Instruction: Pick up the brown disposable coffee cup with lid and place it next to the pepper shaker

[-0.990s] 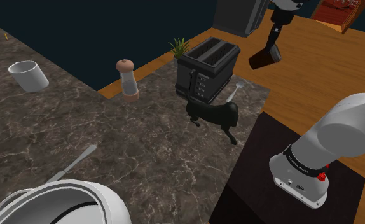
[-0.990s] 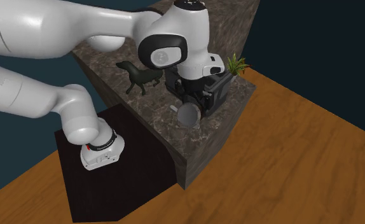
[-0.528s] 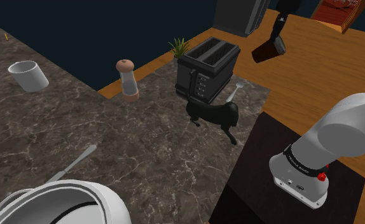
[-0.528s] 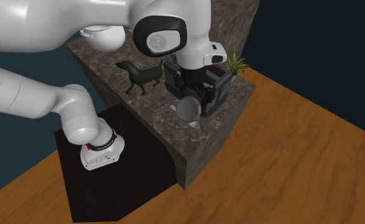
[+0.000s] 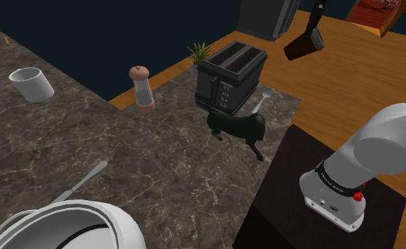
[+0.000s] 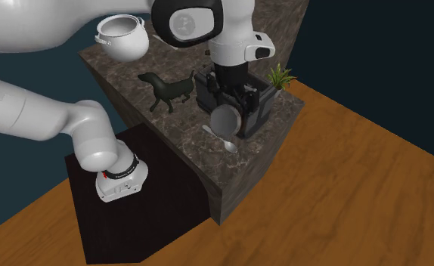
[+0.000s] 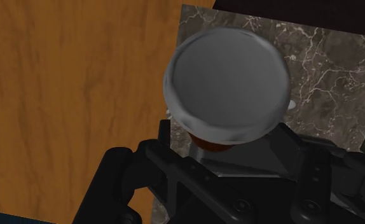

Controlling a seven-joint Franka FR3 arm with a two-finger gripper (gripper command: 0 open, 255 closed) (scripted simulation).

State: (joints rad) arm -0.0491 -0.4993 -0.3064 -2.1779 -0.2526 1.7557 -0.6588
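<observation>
Brown cup (image 7: 226, 86) in clasp of tool (image 7: 220, 145)

Shoulder view: beside and behind my stand (image 5: 279, 198), looking down across the counter (image 5: 159, 163). Second exterior view: high, facing me over the counter's end. Both share the toaster (image 5: 230, 76) and dog figurine (image 5: 238, 129). Wrist view: close above the cup (image 7: 226, 83), with the floor (image 7: 67, 95) beyond.

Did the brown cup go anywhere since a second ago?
Yes. The cup rose up and toward the shoulder view's right, farther from the toaster.
</observation>
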